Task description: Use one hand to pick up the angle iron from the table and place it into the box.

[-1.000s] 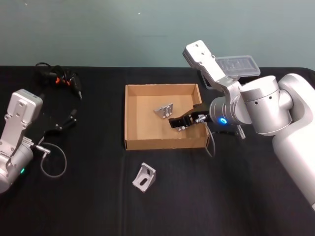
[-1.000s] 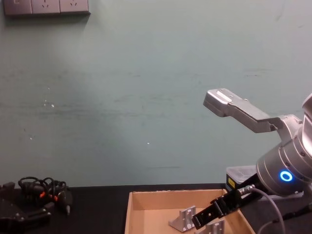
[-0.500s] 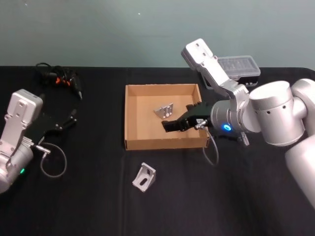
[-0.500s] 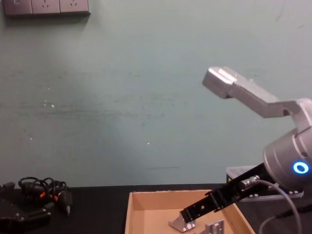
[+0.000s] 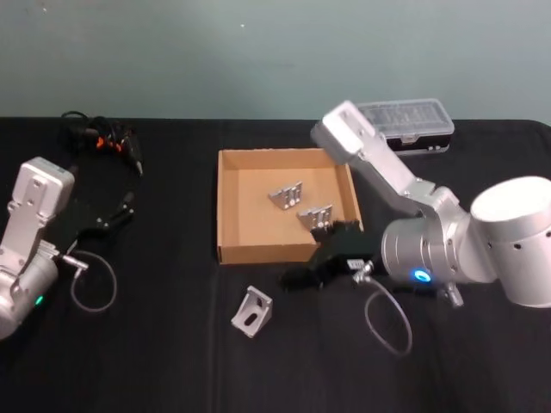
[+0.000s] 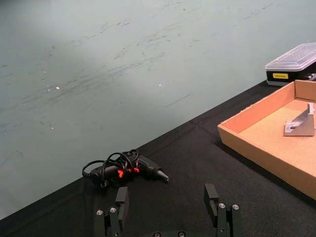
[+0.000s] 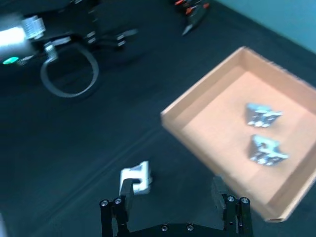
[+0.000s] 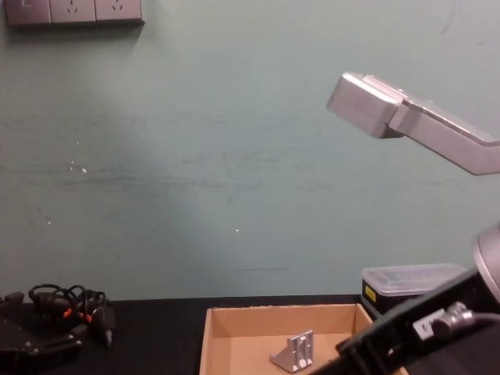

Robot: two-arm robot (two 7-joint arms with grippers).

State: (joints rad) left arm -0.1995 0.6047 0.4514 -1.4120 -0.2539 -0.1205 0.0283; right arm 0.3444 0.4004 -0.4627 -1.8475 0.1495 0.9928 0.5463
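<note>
One angle iron [image 5: 251, 311] near right gripper [image 5: 294, 278] (jaws apart).

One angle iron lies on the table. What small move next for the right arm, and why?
Probably ease the right gripper onto the loose angle iron on the table: its jaws stand open and empty, just outside the box. Left gripper idle.

You had a matt black table [image 5: 155, 361] under the box [image 5: 225, 215] of dull tan cardboard. Your angle iron [image 5: 251, 311] was bare bright metal, slightly shiny. The right gripper [image 7: 172, 190] looked matt black; the case [image 5: 406, 116] wore a glossy clear plastic lid.
</note>
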